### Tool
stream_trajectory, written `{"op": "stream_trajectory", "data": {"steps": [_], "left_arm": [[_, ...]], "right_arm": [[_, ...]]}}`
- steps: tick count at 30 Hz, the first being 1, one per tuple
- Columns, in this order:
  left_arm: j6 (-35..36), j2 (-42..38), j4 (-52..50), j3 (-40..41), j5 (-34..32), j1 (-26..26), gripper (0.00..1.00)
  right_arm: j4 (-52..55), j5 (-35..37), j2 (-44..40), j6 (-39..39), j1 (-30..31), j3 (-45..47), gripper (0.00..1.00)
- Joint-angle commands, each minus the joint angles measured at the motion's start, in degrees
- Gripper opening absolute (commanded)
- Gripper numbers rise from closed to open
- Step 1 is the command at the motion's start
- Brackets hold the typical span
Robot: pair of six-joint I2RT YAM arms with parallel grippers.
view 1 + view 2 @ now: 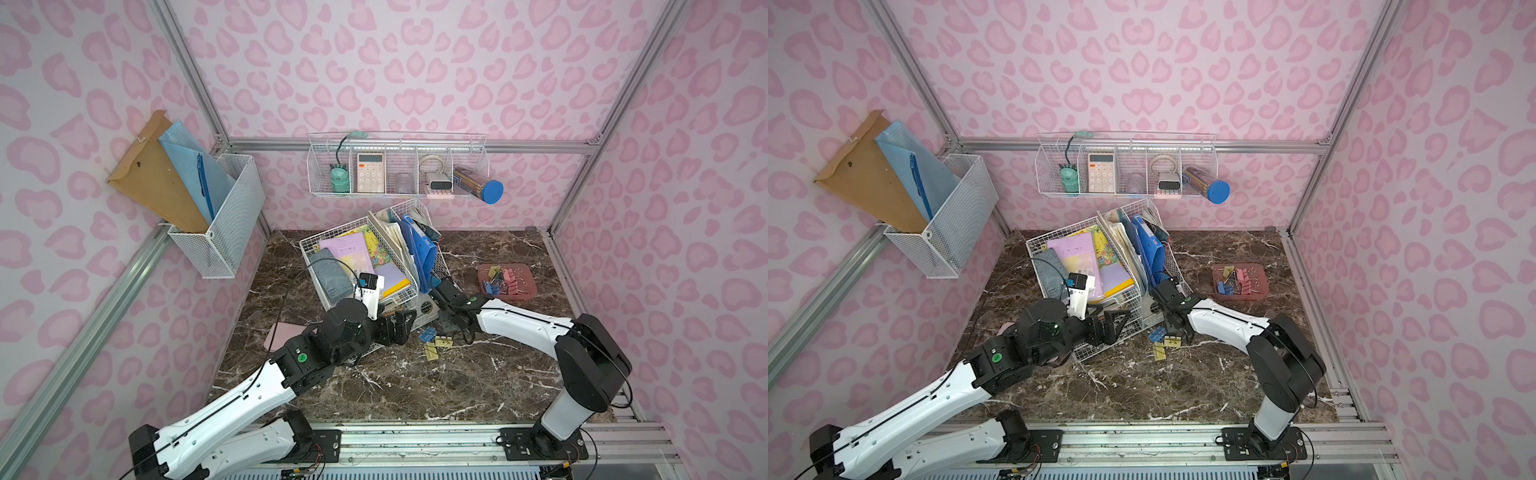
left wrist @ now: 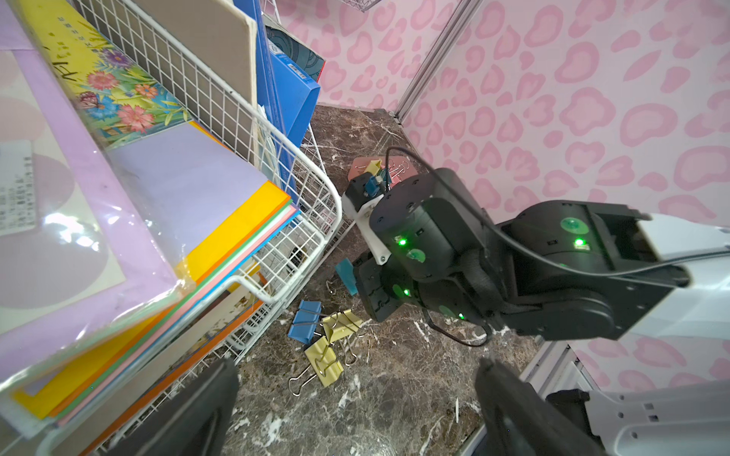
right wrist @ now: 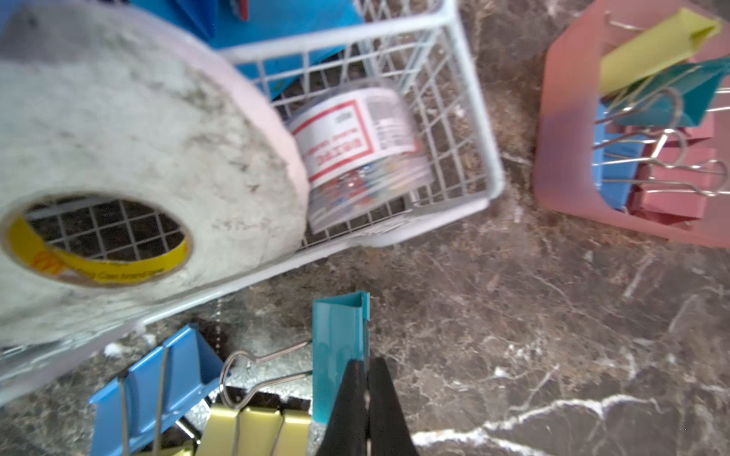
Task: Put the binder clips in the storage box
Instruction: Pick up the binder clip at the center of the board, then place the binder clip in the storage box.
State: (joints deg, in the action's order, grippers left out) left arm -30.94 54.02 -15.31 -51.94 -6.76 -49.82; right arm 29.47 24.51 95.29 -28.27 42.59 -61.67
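the right arm is stretched low from the front right of the table, elbow folded, its white forearm laid leftward and its wrist bent down by the front corner of the white wire desk organiser. the right gripper is seen with its black tapered fingers pressed together on the glossy folded-metal body of a teal binder clip; whether this clip is clear of the tabletop cannot be told. the left arm is reached in from the front left, its wrist turned toward the same spot, and the left gripper is held with its jaws wide apart and nothing between them. just beside the held clip, a blue clip and two pale yellow clips with thin wire handles are left lying on the dark veined marble tabletop. the storage box, a shallow dusty-pink plastic tray with rounded corners, is set well apart toward the right wall, and pink, blue, yellow and teal clips are piled in it.
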Motion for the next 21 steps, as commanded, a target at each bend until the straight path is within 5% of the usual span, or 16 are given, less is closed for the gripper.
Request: {"op": "stream_trajectory", "data": {"steps": [1,6,12,16,21], "left_arm": [[0.7,0.2,0.3,-0.6,0.6,0.0,0.99],[0.7,0.3,0.5,-0.6,0.6,0.0,0.99],[0.8,1.5,1.6,-0.7,1.2,0.0,0.99],[1.1,2.5,0.8,-1.9,1.8,0.0,0.99],[1.2,2.2,0.2,-1.8,1.3,0.0,0.99]], "right_arm": [[1.3,1.5,-3.3,-1.3,-1.8,0.9,0.0],[-3.0,-7.1,-13.6,-0.4,-9.6,3.4,0.0],[-14.3,-25.4,-24.0,-2.5,-31.7,9.3,0.0],[-18.5,-34.9,-22.1,-3.2,-44.3,8.4,0.0],[-21.9,-46.5,-13.0,-1.6,-52.1,4.9,0.0]]}}
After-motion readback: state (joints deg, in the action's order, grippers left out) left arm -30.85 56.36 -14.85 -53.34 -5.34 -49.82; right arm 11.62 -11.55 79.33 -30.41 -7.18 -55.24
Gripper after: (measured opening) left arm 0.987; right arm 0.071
